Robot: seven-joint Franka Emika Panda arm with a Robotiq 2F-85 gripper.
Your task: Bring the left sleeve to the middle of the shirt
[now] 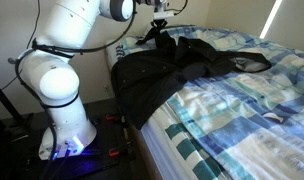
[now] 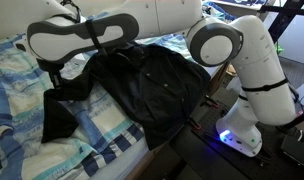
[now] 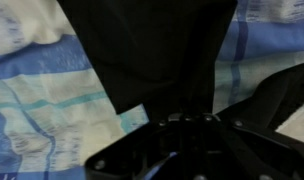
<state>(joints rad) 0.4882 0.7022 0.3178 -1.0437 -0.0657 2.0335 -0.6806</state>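
Links of the white arm are seen at the left in an exterior view, beside the bed. Further right, at the top edge, the gripper is held above the shirt. Its claw is pinched on the left sleeve, which is drawn up into a peak under it. Right of the rumpled black shirt the checked quilt is laid bare. In an exterior view from another side, a black strip of fabric is seen on the quilt at the left; it is the held sleeve. In the wrist view the left sleeve is shown running down the middle to the dark, blurred gripper, with quilt on both sides
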